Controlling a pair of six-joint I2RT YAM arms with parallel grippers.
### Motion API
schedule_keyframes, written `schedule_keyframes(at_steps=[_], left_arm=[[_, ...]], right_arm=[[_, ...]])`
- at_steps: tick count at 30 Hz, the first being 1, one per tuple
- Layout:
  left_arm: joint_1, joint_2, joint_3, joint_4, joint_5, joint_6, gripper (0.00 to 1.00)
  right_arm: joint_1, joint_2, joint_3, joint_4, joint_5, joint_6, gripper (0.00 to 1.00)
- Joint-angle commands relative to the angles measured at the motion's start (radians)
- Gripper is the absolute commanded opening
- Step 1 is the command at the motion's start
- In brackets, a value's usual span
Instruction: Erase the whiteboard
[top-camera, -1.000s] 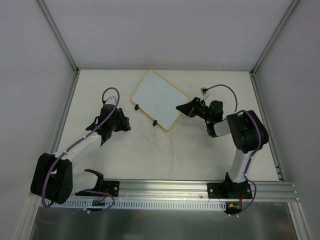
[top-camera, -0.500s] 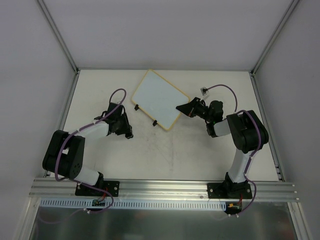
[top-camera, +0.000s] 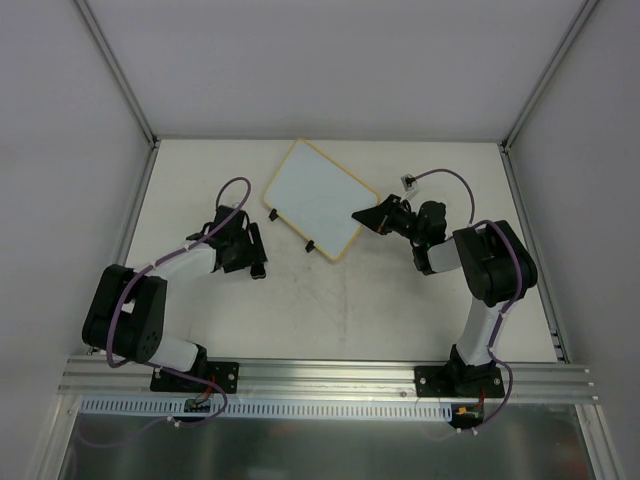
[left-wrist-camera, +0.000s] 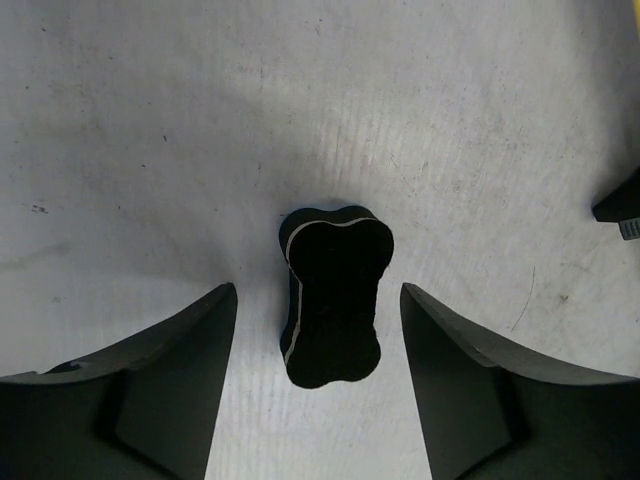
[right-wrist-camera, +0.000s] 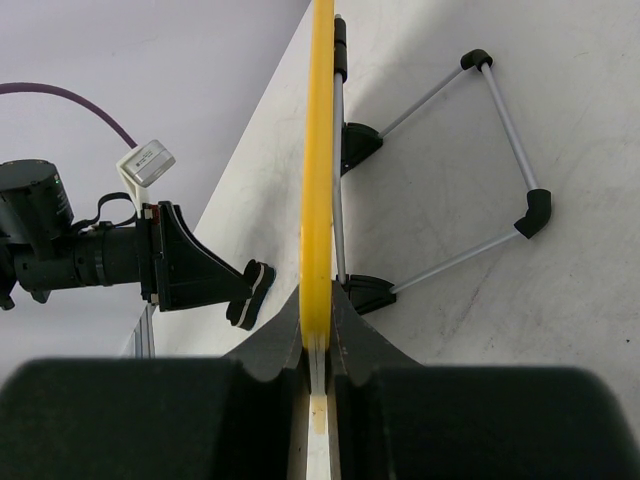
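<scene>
The whiteboard (top-camera: 318, 198) lies at an angle at the back middle of the table, its face white with no marks that I can see, two black clips on its near-left edge. My right gripper (top-camera: 362, 215) is shut on its right edge. In the right wrist view the yellow frame (right-wrist-camera: 317, 150) runs straight out from between the closed right gripper (right-wrist-camera: 318, 312). My left gripper (top-camera: 254, 252) stands left of the board, open. The black bone-shaped eraser (left-wrist-camera: 335, 295) lies on the table between the fingers of the left gripper (left-wrist-camera: 315, 292), touching neither. The eraser (right-wrist-camera: 250, 293) also shows in the right wrist view.
A wire stand (right-wrist-camera: 490, 140) with black feet folds out from the back of the board. The white table (top-camera: 340, 310) carries faint smudges. Metal rails edge it left, right and front, and white walls close the cell.
My left gripper came down a little toward the table left of the board, then opened, and the eraser now lies free between its fingers. The right arm and the board have not moved.
</scene>
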Motion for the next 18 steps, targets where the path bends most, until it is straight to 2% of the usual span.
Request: schedule_keyframes(at_steps=[1,5,11,12,18], left_arm=[[0.005,-0.06,-0.004,-0.044,-0.043,0.006,0.67],[0.005,-0.106,-0.011,-0.058,-0.066,0.009,0.77],[0.005,-0.18,-0.033,-0.071,-0.075,0.009,0.78],[0.005,-0.188,-0.036,-0.073,-0.075,0.01,0.82],[0.006,-0.255,-0.057,-0.076,-0.086,0.014,0.88]], right_arm=[[0.016,-0.035,0.026,0.263,-0.048,0.007,0.07],[0.016,-0.037,0.027,0.263,-0.048,0.007,0.09],[0.015,-0.042,0.023,0.263,-0.046,0.004,0.38],[0.015,-0.042,0.021,0.263,-0.045,0.004,0.43],[0.007,-0.046,0.013,0.263,-0.033,0.002,0.52]])
